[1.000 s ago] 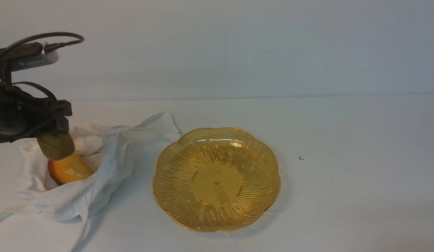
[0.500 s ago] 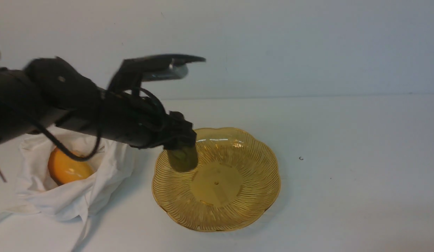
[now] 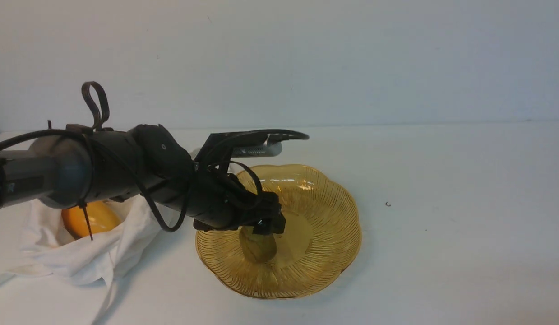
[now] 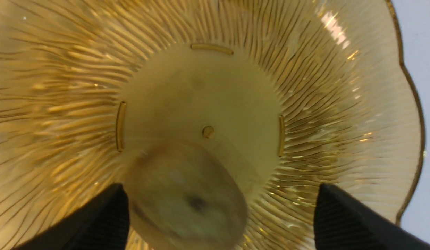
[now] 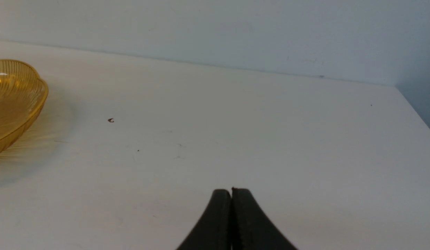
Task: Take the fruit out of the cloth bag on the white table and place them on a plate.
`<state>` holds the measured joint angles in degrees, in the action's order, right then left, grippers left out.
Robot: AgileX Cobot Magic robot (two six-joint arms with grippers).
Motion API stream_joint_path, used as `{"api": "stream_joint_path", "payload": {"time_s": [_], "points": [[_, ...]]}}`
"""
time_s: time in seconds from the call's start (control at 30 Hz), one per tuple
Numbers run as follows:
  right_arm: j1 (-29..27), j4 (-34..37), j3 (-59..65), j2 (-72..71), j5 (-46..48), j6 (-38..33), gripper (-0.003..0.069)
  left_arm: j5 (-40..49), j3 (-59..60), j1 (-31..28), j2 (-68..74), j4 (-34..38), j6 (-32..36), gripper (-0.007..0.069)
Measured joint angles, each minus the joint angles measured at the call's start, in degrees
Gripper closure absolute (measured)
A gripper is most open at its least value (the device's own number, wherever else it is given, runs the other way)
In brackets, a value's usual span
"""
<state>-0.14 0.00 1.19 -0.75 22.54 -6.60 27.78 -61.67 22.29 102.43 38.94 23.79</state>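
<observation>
The small olive-brown fruit [image 3: 259, 247] lies in the amber plate [image 3: 324, 212], at the near-left edge of its flat centre. My left gripper [image 3: 266, 225] hovers just above it. In the left wrist view the left gripper [image 4: 219, 185] is open, with the fruit [image 4: 185, 198] beside one finger [image 4: 103, 218] and well clear of the other. The orange-yellow fruit [image 3: 96, 216] sits in the white cloth bag [image 3: 80, 262] on the white table [image 3: 441, 180], partly behind my left arm. My right gripper [image 5: 231, 190] is shut and empty over bare table; it is out of the front view.
A tiny dark speck [image 3: 387, 204] lies on the table to the right of the plate. The plate's rim [image 5: 17, 104] shows at the side of the right wrist view. A pale wall stands behind the table.
My left arm swung right from above the bag to over the plate, carrying the olive-brown fruit. The jaws have opened and the fruit now rests in the plate.
</observation>
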Motion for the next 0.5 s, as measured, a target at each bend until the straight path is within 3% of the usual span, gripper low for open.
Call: {"api": "stream_joint_path", "payload": {"time_s": [0.1,0.2,0.3,0.4,0.47,0.5], "points": [[0.0,0.0,0.0,0.0,0.0,0.0,0.0671,0.9,-0.3,0.0,-2.6,-0.1,-0.1,-0.0057],[0.0,0.0,0.0,0.0,0.0,0.0,0.0671,4.1,-1.2,-0.8,-6.7,-0.9,-0.2,-0.0007],[0.0,0.0,0.0,0.0,0.0,0.0,0.0671,8.5,-2.0,-2.1,-12.7,-3.3,-1.1,0.0142],[0.0,0.0,0.0,0.0,0.0,0.0,0.0671,14.3,-2.3,-3.9,-23.1,-8.8,-2.1,0.0473],[0.0,0.0,0.0,0.0,0.0,0.0,0.0671,15.4,-2.3,-4.3,-29.7,-12.4,-2.4,0.0571],[0.0,0.0,0.0,0.0,0.0,0.0,0.0671,15.4,-2.3,-4.3,-29.7,-12.4,-2.4,0.0571]]}}
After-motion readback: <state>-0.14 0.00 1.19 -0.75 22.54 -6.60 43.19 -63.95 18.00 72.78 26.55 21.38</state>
